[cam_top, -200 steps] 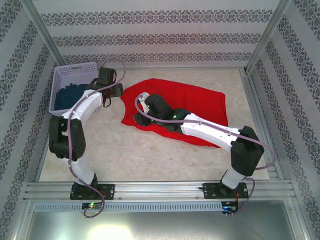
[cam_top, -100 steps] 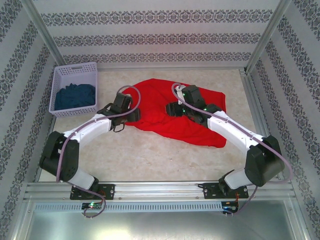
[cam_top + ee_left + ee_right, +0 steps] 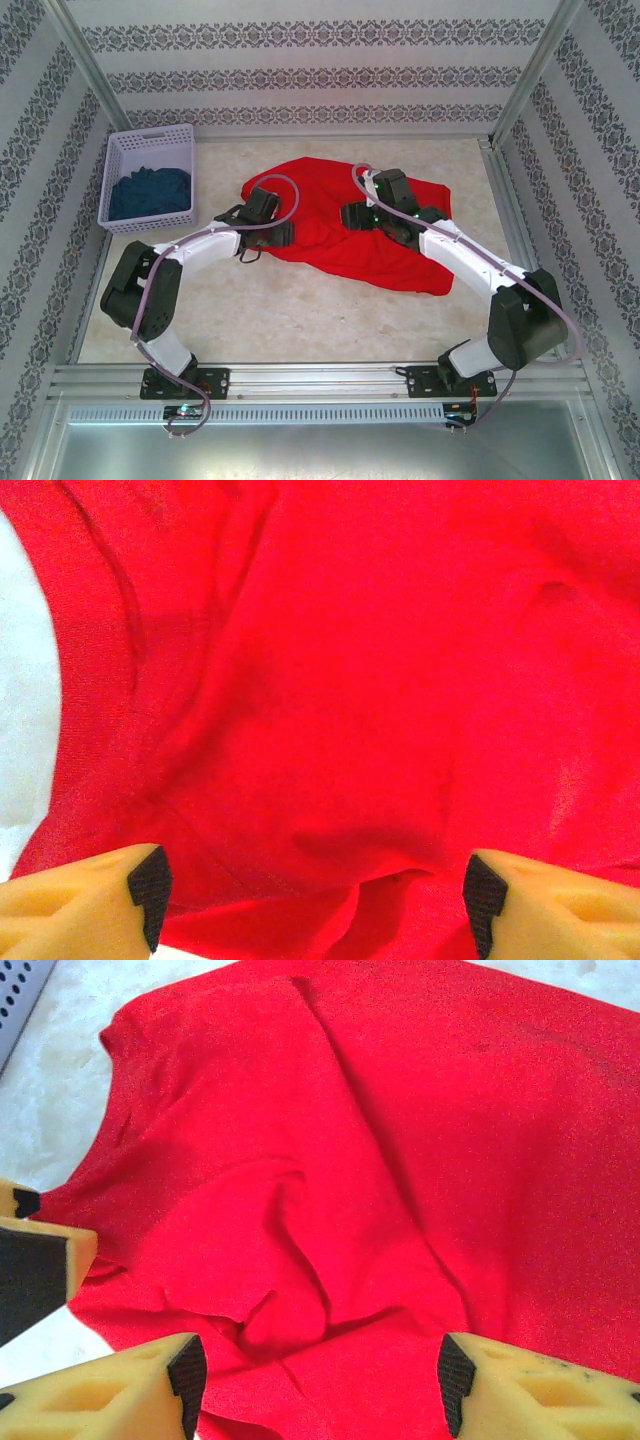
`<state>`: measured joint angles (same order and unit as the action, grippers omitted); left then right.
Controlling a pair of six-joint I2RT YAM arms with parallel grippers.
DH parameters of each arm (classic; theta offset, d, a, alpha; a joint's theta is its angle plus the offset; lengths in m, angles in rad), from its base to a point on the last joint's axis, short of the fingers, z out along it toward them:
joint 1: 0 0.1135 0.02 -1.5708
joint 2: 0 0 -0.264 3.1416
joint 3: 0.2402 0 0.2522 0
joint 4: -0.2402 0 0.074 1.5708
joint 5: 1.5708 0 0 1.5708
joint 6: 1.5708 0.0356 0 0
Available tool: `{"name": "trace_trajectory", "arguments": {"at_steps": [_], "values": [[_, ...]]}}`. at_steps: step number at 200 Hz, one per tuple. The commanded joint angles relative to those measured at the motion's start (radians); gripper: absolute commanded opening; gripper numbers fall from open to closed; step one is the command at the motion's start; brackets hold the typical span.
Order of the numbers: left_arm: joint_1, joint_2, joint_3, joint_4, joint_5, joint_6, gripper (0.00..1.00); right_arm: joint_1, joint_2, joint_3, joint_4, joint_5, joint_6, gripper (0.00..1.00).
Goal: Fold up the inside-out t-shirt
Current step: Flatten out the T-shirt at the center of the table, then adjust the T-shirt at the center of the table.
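Note:
The inside-out t-shirt [image 3: 325,250] is a bright red cloth lying rumpled on the table's middle. My left gripper [image 3: 280,222] hovers at its left edge, pointing into the cloth. In the left wrist view the left gripper [image 3: 318,900] is open, and red folds [image 3: 340,730] lie between and beyond its fingers. My right gripper [image 3: 348,216] is over the shirt's middle, facing left. Seen from the right wrist, the right gripper [image 3: 320,1380] is open above a creased ridge of the t-shirt [image 3: 300,1220]. Neither holds the cloth.
A white basket [image 3: 118,160] with dark blue cloth [image 3: 150,195] stands at the back left. The enclosure's patterned walls and metal posts [image 3: 520,90] ring the table. In the right wrist view a left fingertip [image 3: 30,1265] shows at the left edge.
The left arm swung from the basket over to the shirt's left edge. The right gripper moved from the shirt's left part towards its middle. Both jaws opened wider, and the shirt's left side stayed much as it was.

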<state>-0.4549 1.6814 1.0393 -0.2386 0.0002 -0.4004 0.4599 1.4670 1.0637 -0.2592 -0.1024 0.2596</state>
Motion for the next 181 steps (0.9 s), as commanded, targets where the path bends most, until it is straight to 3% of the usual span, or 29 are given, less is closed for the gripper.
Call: {"name": "trace_trajectory", "arguments": {"at_steps": [1,57,112,147,181], "values": [[-0.013,-0.006,0.011,0.029,0.025,0.054,0.80,-0.009,-0.003,-0.006,-0.008,0.001,-0.002,0.66],[-0.039,0.013,0.050,0.019,0.060,0.138,0.81,-0.029,0.020,-0.017,-0.015,0.014,0.000,0.68],[-0.056,0.167,0.160,-0.004,0.101,0.213,0.79,-0.046,0.165,0.008,0.040,-0.106,0.074,0.67],[-0.061,0.237,0.213,-0.018,0.095,0.216,0.61,-0.039,0.240,0.033,0.075,-0.149,0.102,0.64],[-0.060,0.218,0.194,0.006,0.099,0.194,0.31,-0.028,0.286,0.043,0.090,-0.176,0.096,0.61]]}}
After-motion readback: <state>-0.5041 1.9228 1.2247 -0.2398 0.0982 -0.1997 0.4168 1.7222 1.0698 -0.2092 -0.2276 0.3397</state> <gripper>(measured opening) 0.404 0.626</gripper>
